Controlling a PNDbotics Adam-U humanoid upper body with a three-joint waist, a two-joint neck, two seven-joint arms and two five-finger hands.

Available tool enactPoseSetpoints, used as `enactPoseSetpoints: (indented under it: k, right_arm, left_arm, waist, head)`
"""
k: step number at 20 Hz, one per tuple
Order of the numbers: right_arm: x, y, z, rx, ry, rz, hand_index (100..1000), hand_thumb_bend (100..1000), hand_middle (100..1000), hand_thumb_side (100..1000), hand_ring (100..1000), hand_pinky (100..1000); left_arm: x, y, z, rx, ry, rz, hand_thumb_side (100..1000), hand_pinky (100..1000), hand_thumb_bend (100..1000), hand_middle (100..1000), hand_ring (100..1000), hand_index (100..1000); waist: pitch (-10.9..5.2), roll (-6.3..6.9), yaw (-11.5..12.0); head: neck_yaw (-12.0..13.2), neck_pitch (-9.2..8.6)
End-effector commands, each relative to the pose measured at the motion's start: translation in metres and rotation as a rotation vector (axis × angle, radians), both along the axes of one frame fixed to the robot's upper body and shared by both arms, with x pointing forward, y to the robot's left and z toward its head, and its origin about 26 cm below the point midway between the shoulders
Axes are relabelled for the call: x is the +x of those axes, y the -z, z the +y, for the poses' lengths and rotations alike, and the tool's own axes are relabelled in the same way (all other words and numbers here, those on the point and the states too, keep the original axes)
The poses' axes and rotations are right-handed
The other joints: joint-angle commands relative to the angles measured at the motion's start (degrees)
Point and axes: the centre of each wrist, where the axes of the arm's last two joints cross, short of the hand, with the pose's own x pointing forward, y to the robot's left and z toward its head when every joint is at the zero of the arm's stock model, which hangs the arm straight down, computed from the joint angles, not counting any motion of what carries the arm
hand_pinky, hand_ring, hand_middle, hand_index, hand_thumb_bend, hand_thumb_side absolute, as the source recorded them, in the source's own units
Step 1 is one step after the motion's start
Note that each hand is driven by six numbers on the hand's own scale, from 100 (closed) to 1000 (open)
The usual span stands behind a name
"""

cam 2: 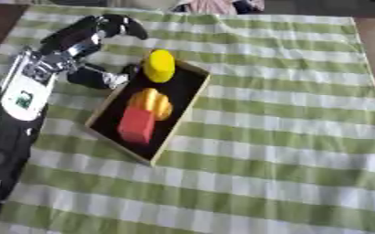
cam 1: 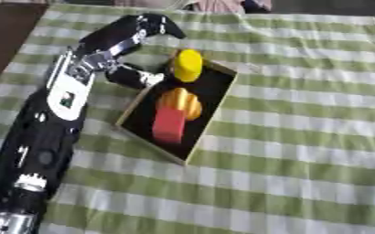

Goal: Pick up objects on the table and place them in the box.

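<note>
In the left eye view, your left hand [cam 1: 135,39] reaches in from the lower left, the arm running up the picture's left side. Its fingers arch over the cloth and curl down at the tips near the far left corner of the box [cam 1: 135,119], and the thumb points toward the yellow block [cam 1: 187,65]. The thumb tip lies just beside that block, but you cannot tell whether it touches. Nothing sits between thumb and fingers, so the hand is curled and grasping nothing. The box is a shallow tray with a pale wooden rim and a dark floor, lying askew on the green and white checked cloth [cam 1: 302,137] that covers the bench. The yellow block stands at the box's far end, up against the rim. Below it lies an orange rounded piece [cam 1: 182,101], and touching that, nearer to you, a red block [cam 1: 168,126]. All three are inside the box.

In the right eye view, the same hand [cam 2: 94,32] shows at the upper left, fingers bent over, thumb aimed at the yellow block beside the box's far corner. The orange piece and red block lie one after the other on the dark floor. Your right hand appears in neither view.
</note>
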Motion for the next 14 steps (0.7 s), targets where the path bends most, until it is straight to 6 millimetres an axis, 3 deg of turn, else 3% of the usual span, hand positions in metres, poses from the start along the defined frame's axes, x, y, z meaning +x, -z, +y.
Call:
enactPoseSetpoints:
  k: [1,4,6,14]
  right_arm:
    - [-0.002,-0.005,-0.001,-0.001,-0.010,-0.063,962,100,771,470,969,1000]
    - [-0.006,0.002,0.001,0.002,-0.019,-0.117,958,100,770,470,967,1000]
    - [-0.008,0.009,0.006,0.007,-0.033,-0.149,956,100,770,470,966,1000]
    - [-0.007,0.036,0.034,-0.009,-0.083,-0.241,947,100,769,470,962,1000]
  left_arm:
    - [-0.015,-0.037,0.076,-0.105,0.026,-0.112,667,719,100,691,793,742]
    - [-0.045,-0.056,0.146,-0.383,-0.078,-0.101,672,710,100,697,790,745]
    - [-0.067,-0.063,0.178,-0.517,-0.118,-0.110,672,710,100,696,790,747]
    - [-0.126,-0.056,0.240,-0.702,-0.170,-0.197,640,711,100,694,787,746]
  waist:
    - [-1.32,0.00,0.2]
    - [-1.20,-0.04,0.5]
    - [-1.09,-0.22,0.7]
    - [-1.01,-1.38,1.2]
  head:
    - [-1.3,0.42]
    - [-2.3,0.34]
    - [-2.8,0.14]
    - [-3.6,-0.17]
